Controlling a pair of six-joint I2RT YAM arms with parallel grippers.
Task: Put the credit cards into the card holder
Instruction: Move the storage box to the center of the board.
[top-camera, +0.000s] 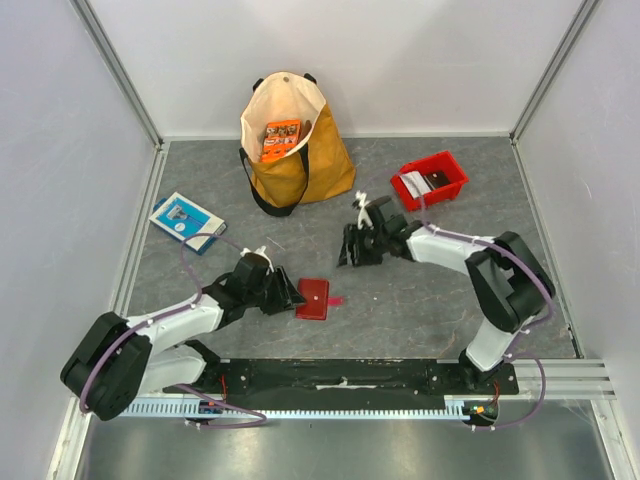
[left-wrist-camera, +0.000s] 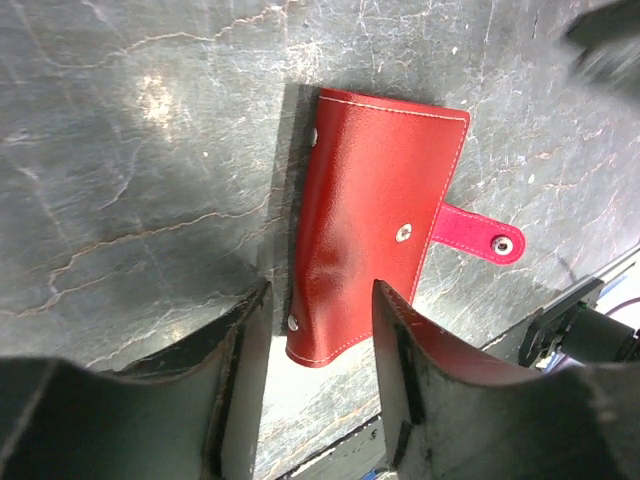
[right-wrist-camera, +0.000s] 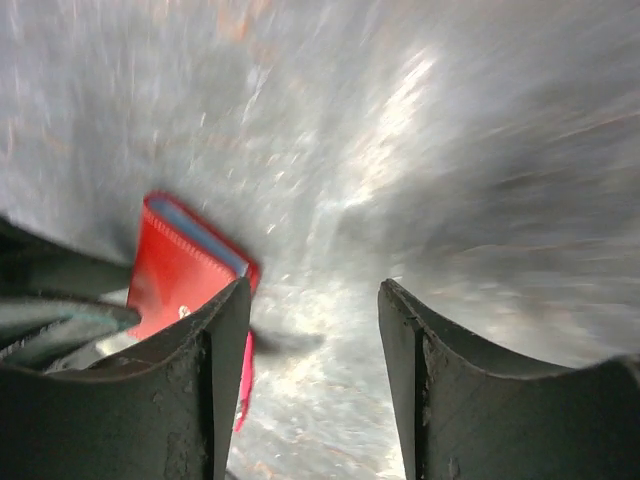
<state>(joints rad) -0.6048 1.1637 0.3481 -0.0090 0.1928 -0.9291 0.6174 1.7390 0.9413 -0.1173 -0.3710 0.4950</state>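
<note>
The card holder (top-camera: 314, 298) is a small red wallet lying folded shut on the grey table, its snap tab (left-wrist-camera: 480, 236) sticking out undone. My left gripper (top-camera: 287, 295) is open just left of it. In the left wrist view the card holder (left-wrist-camera: 380, 220) has its near corner just beyond the gripper's (left-wrist-camera: 320, 325) parted fingertips, not gripped. My right gripper (top-camera: 349, 251) hovers open and empty above and right of the wallet. Its blurred wrist view shows the card holder (right-wrist-camera: 178, 268) left of the gripper (right-wrist-camera: 312, 300). The credit cards (top-camera: 422, 182), whitish and dark, lie in the red bin.
A red plastic bin (top-camera: 452, 166) stands at the back right. A yellow tote bag (top-camera: 300, 165) with an orange packet (top-camera: 281, 138) inside stands at the back centre. A blue-and-white flat box (top-camera: 186, 221) lies at the left. Grey walls enclose the table.
</note>
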